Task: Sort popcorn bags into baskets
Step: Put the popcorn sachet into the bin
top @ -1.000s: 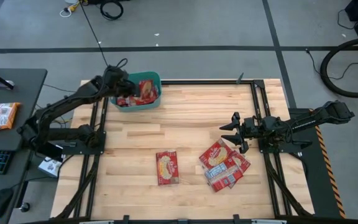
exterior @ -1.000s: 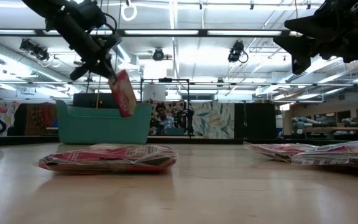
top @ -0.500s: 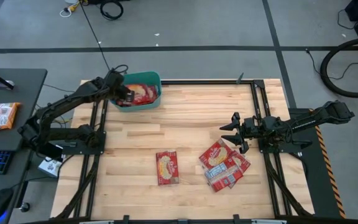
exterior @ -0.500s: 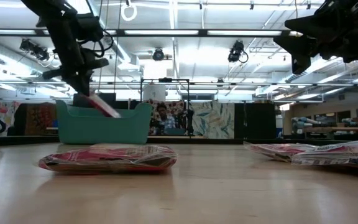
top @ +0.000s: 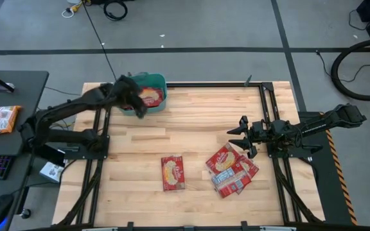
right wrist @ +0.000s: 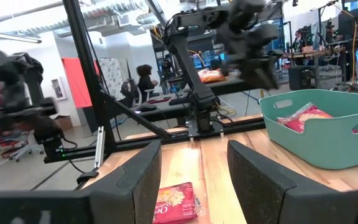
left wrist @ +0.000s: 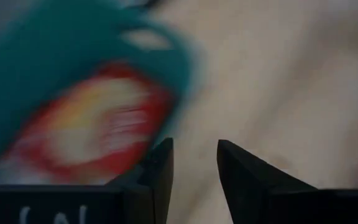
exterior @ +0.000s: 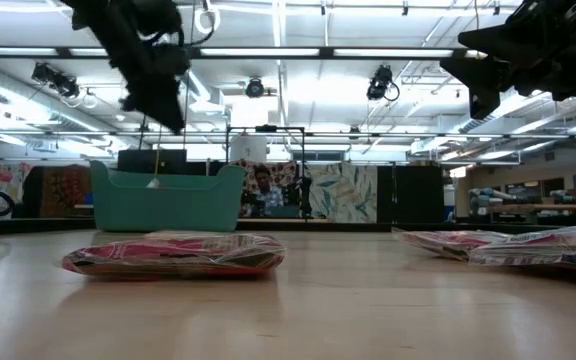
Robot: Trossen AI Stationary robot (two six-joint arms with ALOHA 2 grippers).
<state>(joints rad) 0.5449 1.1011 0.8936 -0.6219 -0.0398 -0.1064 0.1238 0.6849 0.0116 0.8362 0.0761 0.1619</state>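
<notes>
Left gripper (top: 137,106) hangs empty over the near rim of the teal basket (top: 154,106), its fingers a little apart. Popcorn bags (top: 150,96) lie inside the basket. One bag (top: 172,172) lies alone mid-table; a pile (top: 230,169) lies under the open, empty right gripper (top: 236,136).
</notes>
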